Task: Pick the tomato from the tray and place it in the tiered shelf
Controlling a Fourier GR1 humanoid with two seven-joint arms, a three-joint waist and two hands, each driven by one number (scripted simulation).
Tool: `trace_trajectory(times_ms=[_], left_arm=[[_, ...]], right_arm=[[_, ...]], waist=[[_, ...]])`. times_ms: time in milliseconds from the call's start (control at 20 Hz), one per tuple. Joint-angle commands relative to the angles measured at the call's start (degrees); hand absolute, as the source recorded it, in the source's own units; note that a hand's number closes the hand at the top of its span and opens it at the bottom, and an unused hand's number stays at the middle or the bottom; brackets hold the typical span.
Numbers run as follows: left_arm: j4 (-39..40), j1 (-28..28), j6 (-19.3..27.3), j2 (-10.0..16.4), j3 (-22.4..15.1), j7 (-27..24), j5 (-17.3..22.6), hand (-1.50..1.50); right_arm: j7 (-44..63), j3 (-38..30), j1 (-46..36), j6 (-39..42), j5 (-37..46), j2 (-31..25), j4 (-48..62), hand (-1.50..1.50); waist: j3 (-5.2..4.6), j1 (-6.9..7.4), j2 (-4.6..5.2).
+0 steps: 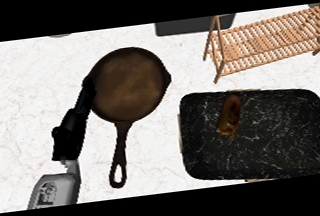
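Broadly, the marble counter (pixel 13 98) carried a dark speckled tray (pixel 285 135) at lower right, a wooden tiered shelf (pixel 273 35) beyond it, and a skillet (pixel 127 84) at centre. The left hand (pixel 69 133) lay beside the skillet's left rim, fingers straight and together, holding nothing; the right hand did not show. The tomato (pixel 229 116), brownish and oblong, lay in the tray's upper left part. A good pick would likely come from above, fingers closing across its narrow sides.
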Motion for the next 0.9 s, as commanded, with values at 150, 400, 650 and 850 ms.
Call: trace_trajectory(times_ms=[150,400,650,850], left_arm=[[0.9,-1.21,-0.49,-0.92,0.07,1.22,0.44,0.0],[0.93,-1.76,-0.98,0.8,1.46,0.65,0.52,0.0],[-3.64,3.66,0.24,-1.37,-2.1,0.47,-1.6,0.0],[-0.32,-0.63,-1.85,1.65,2.17,0.94,0.59,0.0]], right_arm=[[-6.2,-2.18,-5.66,-3.88,-3.81,-2.79,12.33,1.5],[1.76,-0.6,-0.34,-9.38,8.03,-5.83,15.39,-1.5],[0.33,-1.74,2.36,-11.91,6.22,-6.02,17.02,-1.5],[1.11,-4.66,3.02,-7.9,-1.05,-6.88,11.92,-1.5]], waist=[[-0.03,-0.06,-0.05],[-0.07,-0.25,0.07],[-0.01,-0.08,-0.13],[-0.02,-0.58,-0.23]])
